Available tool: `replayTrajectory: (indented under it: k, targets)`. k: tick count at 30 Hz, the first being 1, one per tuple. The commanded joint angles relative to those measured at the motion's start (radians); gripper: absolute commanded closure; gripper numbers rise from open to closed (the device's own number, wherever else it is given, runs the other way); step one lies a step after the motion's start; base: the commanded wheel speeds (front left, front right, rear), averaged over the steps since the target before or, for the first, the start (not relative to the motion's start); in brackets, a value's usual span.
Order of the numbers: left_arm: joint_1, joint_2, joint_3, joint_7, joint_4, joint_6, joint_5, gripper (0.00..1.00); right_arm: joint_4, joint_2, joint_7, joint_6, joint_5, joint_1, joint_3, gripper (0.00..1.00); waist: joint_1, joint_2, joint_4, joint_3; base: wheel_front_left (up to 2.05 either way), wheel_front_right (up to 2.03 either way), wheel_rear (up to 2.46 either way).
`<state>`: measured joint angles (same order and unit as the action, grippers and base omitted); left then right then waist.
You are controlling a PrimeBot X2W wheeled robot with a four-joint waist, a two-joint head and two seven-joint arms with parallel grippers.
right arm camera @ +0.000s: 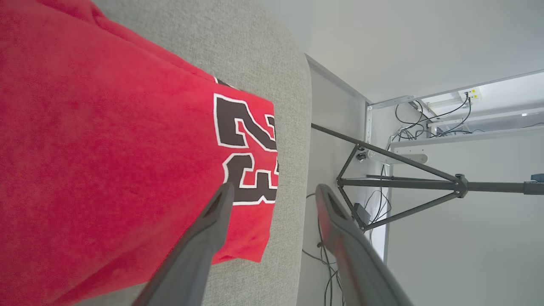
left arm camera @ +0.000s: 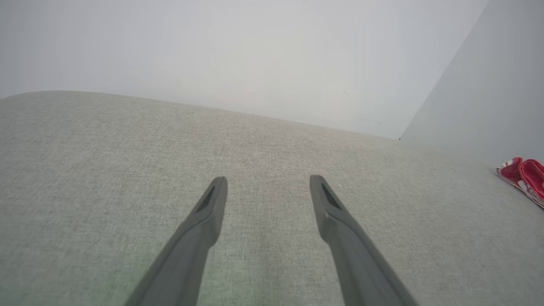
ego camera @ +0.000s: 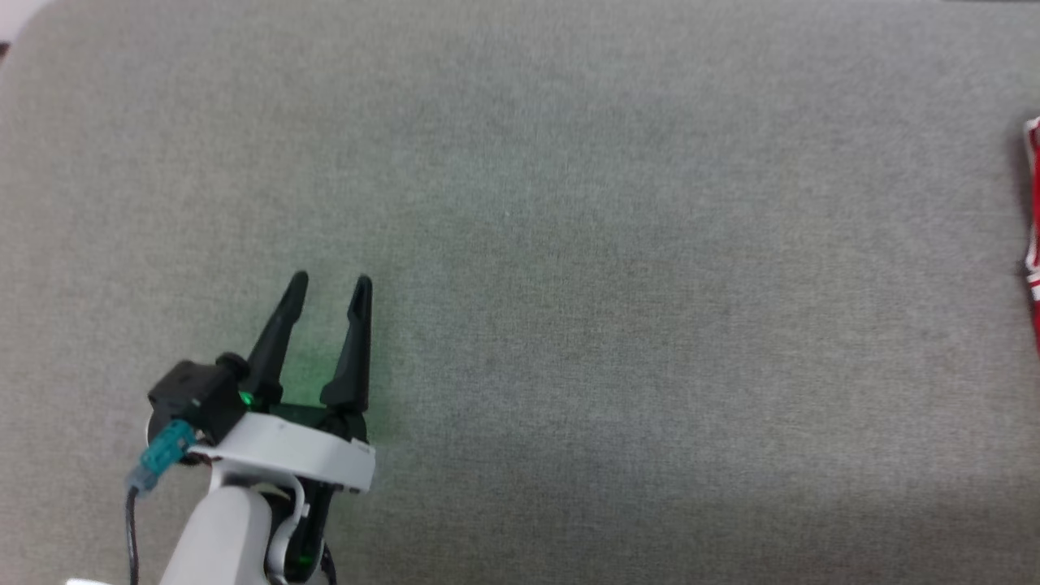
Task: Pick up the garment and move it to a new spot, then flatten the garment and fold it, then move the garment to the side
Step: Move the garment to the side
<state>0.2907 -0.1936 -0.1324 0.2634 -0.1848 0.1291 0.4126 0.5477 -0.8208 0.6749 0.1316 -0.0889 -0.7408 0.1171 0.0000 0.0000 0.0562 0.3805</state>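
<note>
While your left hand point(ego camera: 331, 282) hovers spread over the grey padded surface point(ego camera: 569, 244), the garment point(right arm camera: 106, 148) lies way over on your right near the surface's edge, 23 showing. Your right hand point(right arm camera: 274, 189) is spread too, pinching nothing, 1 finger over the garment.

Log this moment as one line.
garment: lying on grey surface, near its edge | right gripper: open, at garment edge | left gripper: open, empty

The garment point(right arm camera: 106, 148) is matt red cloth, the upholstery point(ego camera: 617, 244) coarse-woven grey fabric, the left gripper point(ego camera: 331, 284) matt dark plastic.
</note>
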Motion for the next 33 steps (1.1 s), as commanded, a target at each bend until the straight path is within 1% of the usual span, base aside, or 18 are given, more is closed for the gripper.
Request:
replayTrajectory:
  k: [1, 5, 8, 10, 14, 15, 17, 20, 22, 24, 29, 33]
  targets:
    - [-0.019, -0.002, 0.003, -0.001, -0.006, 0.003, -0.003, 0.00, -0.011, 0.010, 0.001, -0.002, 0.004, 0.019, -0.008, 0.00, 0.0000, 0.0000, -0.008, -0.045, 0.00, 0.00, 0.00]
    - [-0.046, -0.004, 0.012, -0.001, -0.013, 0.003, 0.002, 0.00, -0.047, 0.034, -0.016, -0.002, -0.007, 0.025, -0.006, 0.00, 0.0000, 0.0000, -0.015, -0.104, 0.00, 0.00, 0.00]
    - [-0.069, -0.006, 0.022, -0.001, -0.018, 0.003, 0.005, 0.00, -0.075, 0.064, -0.051, -0.002, -0.020, 0.035, -0.017, 0.00, 0.0000, 0.0000, -0.020, -0.150, 0.00, 0.00, 0.00]
    - [-0.090, -0.010, 0.028, -0.001, -0.022, 0.003, 0.005, 0.00, -0.095, 0.100, -0.080, -0.002, -0.039, 0.039, -0.034, 0.00, 0.0000, 0.0000, -0.025, -0.180, 0.00, 0.00, 0.00]
    - [-0.133, -0.016, 0.046, -0.001, -0.024, 0.003, 0.006, 0.00, -0.129, 0.180, -0.175, -0.002, -0.082, 0.064, -0.065, 0.00, 0.0000, 0.0000, -0.034, -0.244, 0.00, 0.00, 0.00]
    - [-0.133, -0.016, 0.046, -0.001, -0.024, 0.003, 0.006, 0.00, -0.129, 0.180, -0.175, -0.002, -0.082, 0.064, -0.065, 0.00, 0.0000, 0.0000, -0.034, -0.244, 0.00, 0.00, 0.00]
    - [-0.156, -0.017, 0.057, -0.001, -0.025, 0.003, 0.006, 0.00, -0.152, 0.214, -0.230, -0.002, -0.089, 0.090, -0.066, 0.00, 0.0000, 0.0000, -0.037, -0.275, 0.00, 0.00, 0.00]
    - [-0.193, -0.018, 0.073, -0.001, -0.028, 0.003, 0.000, 0.00, -0.192, 0.279, -0.318, -0.002, -0.129, 0.134, -0.087, 0.00, 0.0000, 0.0000, -0.046, -0.319, 0.00, 0.00, 0.00]
    - [-0.219, -0.019, 0.085, -0.001, -0.030, 0.003, -0.003, 0.00, -0.221, 0.301, -0.377, -0.002, -0.128, 0.179, -0.083, 0.00, 0.0000, 0.0000, -0.054, -0.348, 0.00, 0.00, 0.00]
    - [-0.243, -0.020, 0.094, -0.001, -0.031, 0.003, -0.010, 0.00, -0.245, 0.340, -0.428, -0.002, -0.145, 0.226, -0.085, 0.00, 0.0000, 0.0000, -0.061, -0.374, 0.00, 0.00, 0.00]
    - [-0.284, -0.019, 0.135, -0.001, -0.012, -0.004, -0.033, 0.00, -0.309, 0.396, -0.540, -0.002, -0.170, 0.338, -0.079, 0.00, 0.0000, 0.0000, -0.078, -0.404, 0.00, 0.00, 0.00]
    - [-0.310, -0.014, 0.173, -0.001, 0.010, -0.006, -0.049, 0.00, -0.338, 0.433, -0.620, -0.002, -0.167, 0.428, -0.069, 0.00, 0.0000, 0.0000, -0.093, -0.415, 0.00, 0.00, 0.00]
